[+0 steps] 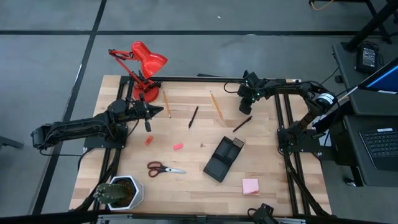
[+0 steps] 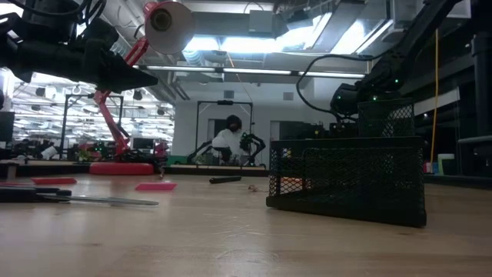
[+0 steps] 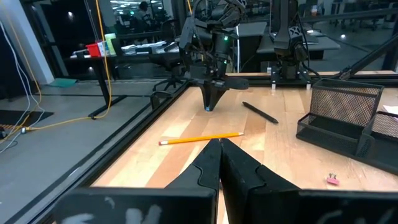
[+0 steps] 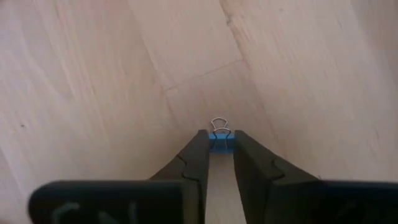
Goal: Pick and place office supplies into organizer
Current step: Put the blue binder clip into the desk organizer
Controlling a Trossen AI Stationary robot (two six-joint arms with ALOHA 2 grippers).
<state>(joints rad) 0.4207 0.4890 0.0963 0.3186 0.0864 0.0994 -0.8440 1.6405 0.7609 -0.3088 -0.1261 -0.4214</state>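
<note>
My right gripper stands at the table's far right, pointing steeply down, shut on a small blue binder clip. My left gripper waits shut and level at the far left. Ahead of it lies one orange pencil. The other pencil, two black pens, two red eraser pieces, red-handled scissors and a pink sticky pad lie flat on the wood. The black mesh organizer stands right of the middle. My right gripper pinches the clip's blue body between its two fingertips, coming from above at a steep slant. The clip's wire loop sticks out beyond the fingertips. The clip sits right at the tabletop; whether it still rests on the wood I cannot tell.
A red desk lamp stands at the far left corner, close to my left arm. A potted plant in a white pot sits at the near left corner. Bare wood lies between the clip and the organizer, crossed by one pen.
</note>
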